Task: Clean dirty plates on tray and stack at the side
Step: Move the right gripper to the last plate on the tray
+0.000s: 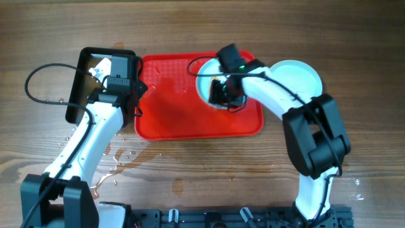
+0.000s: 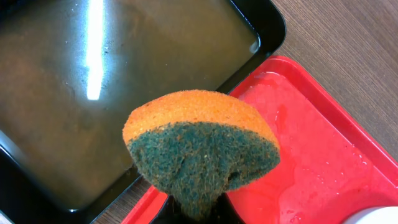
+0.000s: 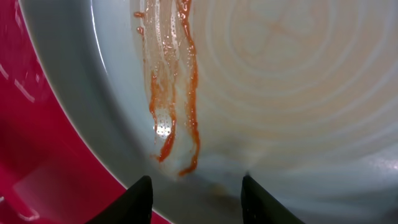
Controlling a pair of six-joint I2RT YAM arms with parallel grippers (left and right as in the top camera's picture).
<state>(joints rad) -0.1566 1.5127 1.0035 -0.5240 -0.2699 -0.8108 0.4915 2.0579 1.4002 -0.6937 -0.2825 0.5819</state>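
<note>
Smeared plate (image 3: 280,74) on red tray (image 1: 171,107); second plate (image 1: 302,77) beside.

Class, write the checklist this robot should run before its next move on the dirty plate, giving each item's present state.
1. ok: sponge clamped in left gripper.
2. ok: smeared plate lies on red tray.
3. not ok: orange-brown smear not yet wiped off.
4. ok: right gripper jaws open above the plate's rim.
5. ok: black pan holds liquid.
6. not ok: table has droplets on it.
</note>
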